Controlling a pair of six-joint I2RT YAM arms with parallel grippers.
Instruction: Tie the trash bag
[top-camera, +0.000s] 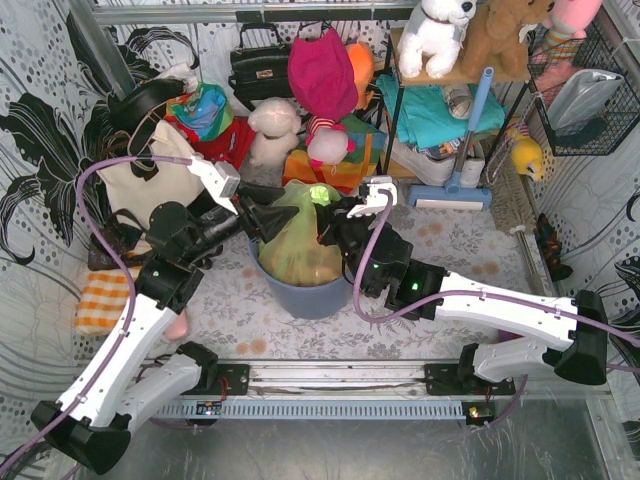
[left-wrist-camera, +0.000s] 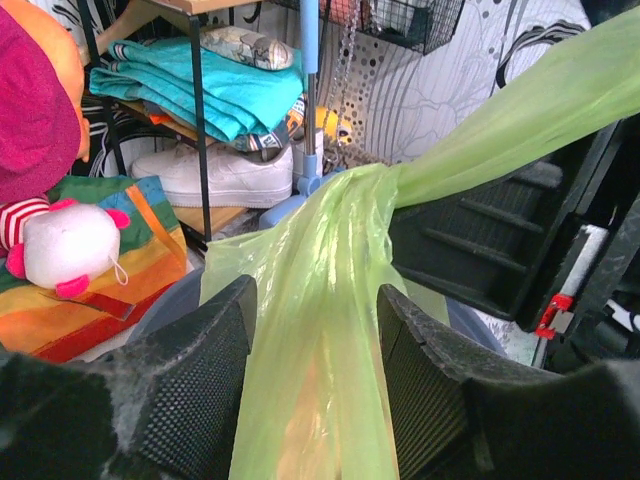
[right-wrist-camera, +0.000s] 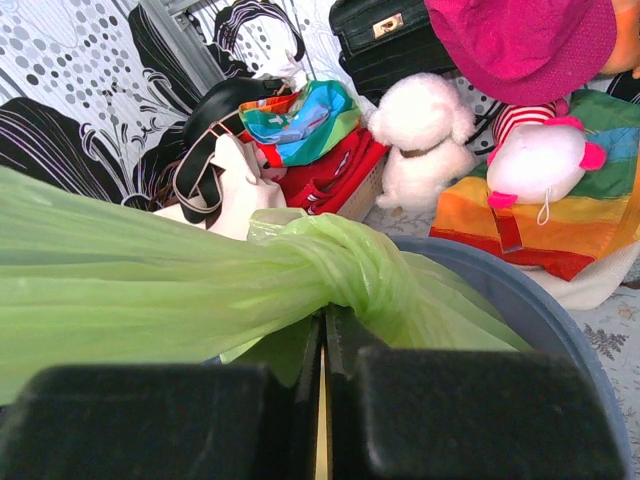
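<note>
Standing in a blue-grey bin (top-camera: 312, 296) at the middle of the cluttered table (top-camera: 450, 245), the lime-green trash bag (top-camera: 296, 240) is flanked by both arms, one on either side of its gathered top. The left gripper (top-camera: 256, 216) reaches in from the left with its two fingers spread. Seen from the left wrist, the left gripper (left-wrist-camera: 315, 292) has a loose fold of the trash bag (left-wrist-camera: 320, 380) running down through the gap, and I cannot tell whether the film touches either black pad. From that same fold a taut band of green film stretches up and to the right, past the dark body of the other arm. The right gripper (top-camera: 338, 212) comes in from the right. Its own camera shows the right gripper (right-wrist-camera: 323, 330) with fingers pressed together, only a thin slit between them, pinching a sliver of the trash bag (right-wrist-camera: 160, 300). Just above those fingers sits a twisted knot (right-wrist-camera: 345, 265) in the plastic, with one broad strand pulled out to the left and the rim of the bin (right-wrist-camera: 545, 305) curving behind on the right. A tan colour shows through the bag's lower half from overhead. Behind the bin lie a cream tote bag (top-camera: 150, 180) with black straps, a white plush toy (top-camera: 272, 130) and, under a shelf, a white shoe (left-wrist-camera: 220, 175).
</note>
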